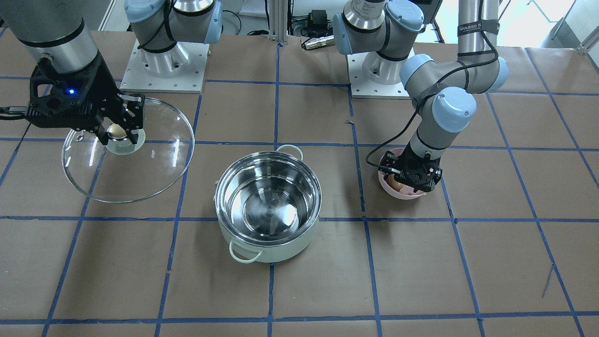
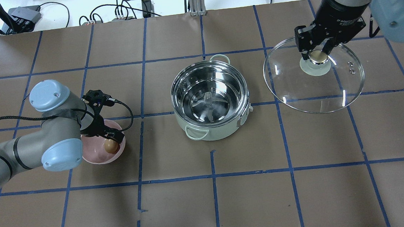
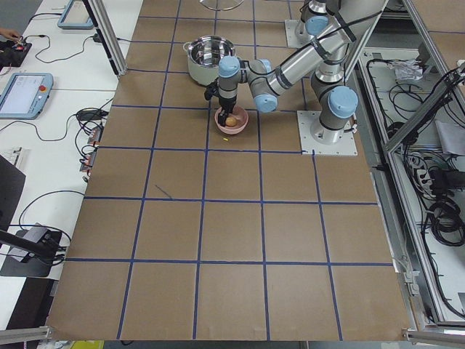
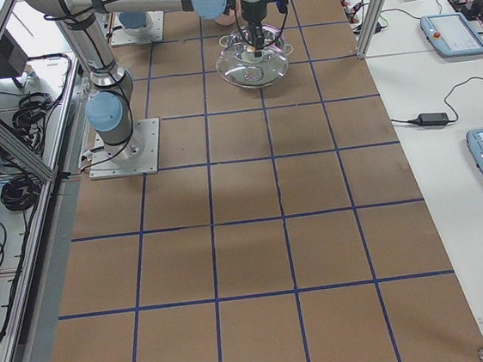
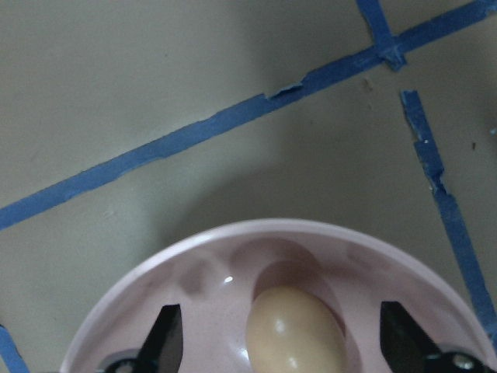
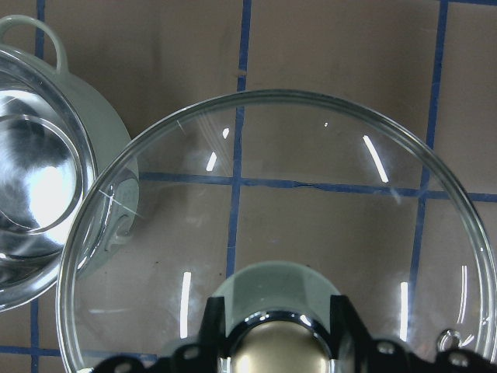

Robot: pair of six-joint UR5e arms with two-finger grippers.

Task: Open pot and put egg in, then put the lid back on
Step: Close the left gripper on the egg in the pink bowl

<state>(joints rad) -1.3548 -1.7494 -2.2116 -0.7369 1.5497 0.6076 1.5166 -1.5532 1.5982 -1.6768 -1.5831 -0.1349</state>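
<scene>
The pot [image 2: 210, 132] stands open at the table's middle, its steel inside empty; it also shows in the front view [image 1: 281, 250]. My right gripper [image 2: 317, 52] is shut on the beige knob [image 2: 318, 56] of the glass lid [image 2: 312, 89]. It holds the lid beside the pot, on my right [image 1: 140, 173]. The egg [image 2: 111, 146] lies in a pink bowl [image 2: 96, 157] on my left. My left gripper [image 5: 283, 338] is open and low in the bowl, with one finger [image 5: 167, 334] on each side of the egg [image 5: 295, 334]. The fingers do not touch the egg.
Brown paper with blue tape lines covers the table. The two arm bases [image 1: 164, 61] stand at the robot's edge. Cables and boxes [image 2: 24, 15] lie past the far edge. The pot's handle [image 6: 35, 35] is near the lid's rim in the right wrist view.
</scene>
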